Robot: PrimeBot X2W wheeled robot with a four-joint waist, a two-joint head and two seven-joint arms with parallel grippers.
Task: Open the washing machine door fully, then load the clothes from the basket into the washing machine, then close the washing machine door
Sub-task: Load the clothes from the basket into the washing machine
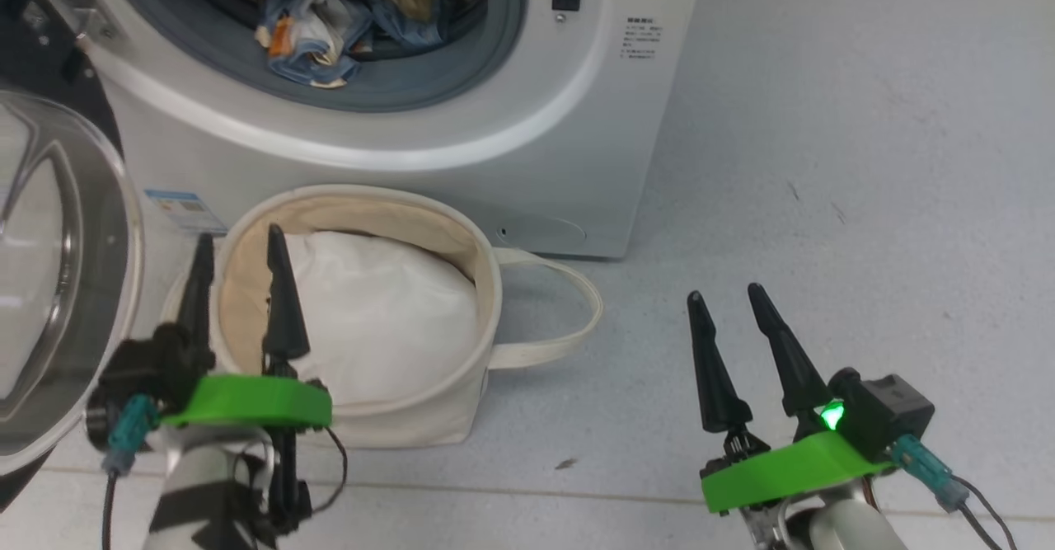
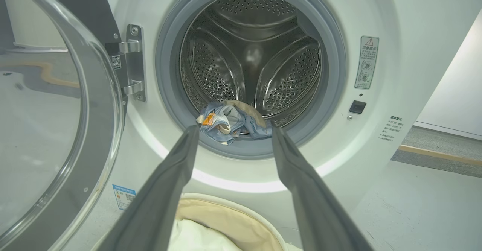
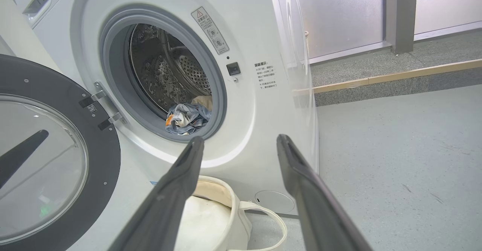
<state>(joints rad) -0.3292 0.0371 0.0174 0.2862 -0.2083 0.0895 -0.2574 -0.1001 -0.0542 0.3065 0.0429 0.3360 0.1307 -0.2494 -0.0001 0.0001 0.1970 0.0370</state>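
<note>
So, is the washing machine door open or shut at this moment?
Open. The washing machine door stands swung aside on its hinge, and the drum with the clothes lying at its front edge is plainly exposed.

Washing machine (image 1: 536, 162): smooth, glossy white casing; perforated polished steel drum (image 2: 248, 55); matt grey rubber seal (image 2: 333, 74). Door (image 3: 41, 160): clear glass bowl, glossy black rim, metal hinge (image 2: 133, 63). Basket (image 1: 412, 418): matt cream canvas. Clothes (image 2: 229, 121): soft printed cloth. Floor (image 1: 865, 162): matt grey, speckled.

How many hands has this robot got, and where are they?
2. The left hand is open above the basket, at its left rim; the right hand is open over the floor, right of the basket.
</note>
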